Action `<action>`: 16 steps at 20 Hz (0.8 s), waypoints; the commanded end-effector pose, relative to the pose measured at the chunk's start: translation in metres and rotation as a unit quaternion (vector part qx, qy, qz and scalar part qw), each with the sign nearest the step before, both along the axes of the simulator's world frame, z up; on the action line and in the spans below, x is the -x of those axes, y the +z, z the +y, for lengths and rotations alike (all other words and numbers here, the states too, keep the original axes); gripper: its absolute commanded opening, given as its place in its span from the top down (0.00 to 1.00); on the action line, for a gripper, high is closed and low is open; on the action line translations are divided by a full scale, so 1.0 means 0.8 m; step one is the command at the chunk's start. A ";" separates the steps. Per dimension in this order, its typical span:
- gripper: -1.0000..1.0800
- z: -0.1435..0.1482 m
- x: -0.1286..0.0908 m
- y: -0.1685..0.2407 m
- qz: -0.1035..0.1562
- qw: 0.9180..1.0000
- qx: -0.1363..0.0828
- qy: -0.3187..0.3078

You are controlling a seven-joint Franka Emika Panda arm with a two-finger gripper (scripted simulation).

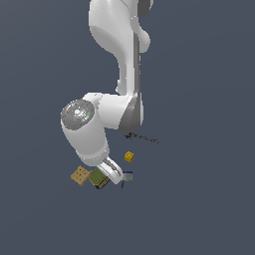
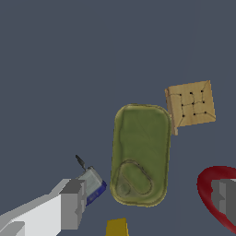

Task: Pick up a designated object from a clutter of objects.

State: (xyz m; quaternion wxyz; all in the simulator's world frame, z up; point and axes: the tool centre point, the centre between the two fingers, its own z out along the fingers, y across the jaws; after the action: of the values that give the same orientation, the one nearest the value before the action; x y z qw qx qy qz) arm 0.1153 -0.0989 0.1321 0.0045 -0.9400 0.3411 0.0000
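Note:
The olive-green can (image 2: 141,154) lies flat on the floor, its oval pull-tab lid facing the wrist camera. My gripper (image 2: 148,203) is open above it. One grey finger (image 2: 72,205) is off one long side of the can and the other finger (image 2: 226,196) is far off the other side, seen through a red ring (image 2: 207,184). Neither finger touches the can. In the exterior view the gripper (image 1: 110,174) hangs low over the can (image 1: 98,179), which is partly hidden by the hand.
The tan square cracker (image 2: 191,103) lies beside a corner of the can, also in the exterior view (image 1: 79,175). The small grey hammer (image 2: 93,183) lies by one finger. A yellow cube (image 1: 129,157) and a dark thin wrench (image 1: 143,137) lie further off.

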 end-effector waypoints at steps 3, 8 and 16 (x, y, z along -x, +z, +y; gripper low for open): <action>0.04 -0.007 -0.006 -0.021 0.001 1.000 0.003 -0.024; 0.04 -0.009 -0.007 -0.029 0.002 0.999 0.004 -0.032; 0.04 -0.009 -0.006 -0.053 0.002 1.000 0.004 -0.031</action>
State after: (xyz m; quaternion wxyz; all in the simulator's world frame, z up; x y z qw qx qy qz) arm 0.1208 -0.1061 0.0972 0.0003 -0.9292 0.3695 -0.0003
